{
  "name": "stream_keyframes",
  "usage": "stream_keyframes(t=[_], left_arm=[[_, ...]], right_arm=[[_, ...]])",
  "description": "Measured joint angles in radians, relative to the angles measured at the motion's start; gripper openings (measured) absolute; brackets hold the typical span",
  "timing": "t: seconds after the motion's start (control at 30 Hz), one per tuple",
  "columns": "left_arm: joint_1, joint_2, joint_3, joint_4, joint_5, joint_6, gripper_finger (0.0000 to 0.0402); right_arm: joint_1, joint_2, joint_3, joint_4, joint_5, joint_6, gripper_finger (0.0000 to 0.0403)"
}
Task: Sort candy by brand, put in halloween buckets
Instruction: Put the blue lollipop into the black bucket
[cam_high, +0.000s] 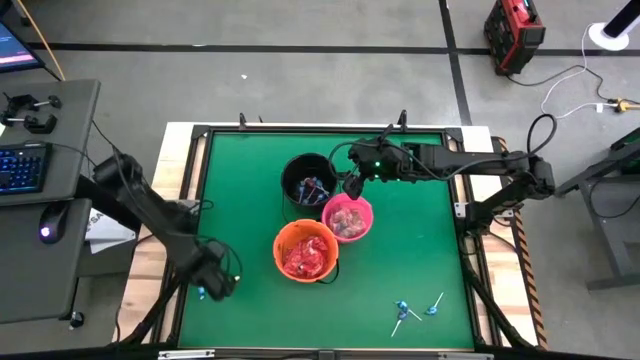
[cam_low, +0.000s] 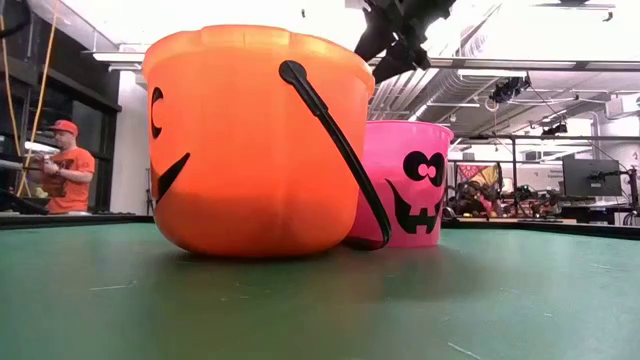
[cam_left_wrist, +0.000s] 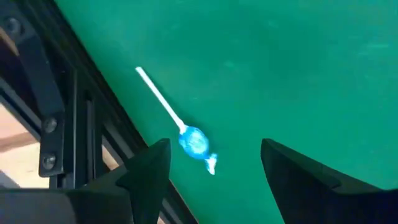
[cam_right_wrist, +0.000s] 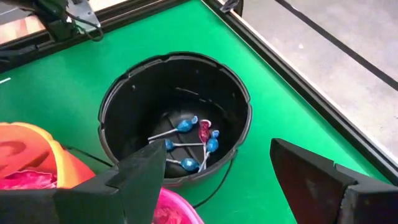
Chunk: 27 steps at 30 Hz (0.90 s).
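Three buckets stood clustered mid-table: the black bucket (cam_right_wrist: 174, 118) held several blue lollipops (cam_right_wrist: 186, 144); the orange bucket (cam_high: 305, 252) held red packets (cam_high: 306, 258); the pink bucket (cam_high: 347, 217) touched it. Loose lollipops (cam_high: 415, 311) lay near the front edge, another lollipop (cam_left_wrist: 194, 142) beside the left rail.

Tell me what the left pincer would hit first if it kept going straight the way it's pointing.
Probably the blue lollipop lying on the green table: it sits between the open left pincer tips, nearer one finger. Depth is unclear, so the pincer may touch the table at about the same time.

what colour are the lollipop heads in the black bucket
Blue, with one reddish piece among them; the lollipops in the black bucket show best in the right wrist view.
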Motion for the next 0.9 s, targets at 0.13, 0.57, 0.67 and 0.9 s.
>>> stream_keyframes(t=[0.13,0.57,0.67,0.9], left_arm=[[-0.026,0.060,0.004,-0.002,-0.025,-0.036,0.0241],[-0.103,0.115,-0.004,0.099,-0.007,-0.218,0.0241],[-0.130,0.135,-0.015,0.159,-0.008,-0.270,0.0241],[-0.129,0.177,-0.019,0.137,-0.006,-0.293,0.0241]], right_arm=[[0.000,0.000,0.000,0.002,0.000,-0.001,0.0281],[0.000,0.000,0.000,-0.001,0.000,-0.001,0.0281],[0.000,0.000,0.000,-0.002,0.000,-0.007,0.0281],[0.000,0.000,0.000,-0.002,0.000,-0.018,0.0281]])
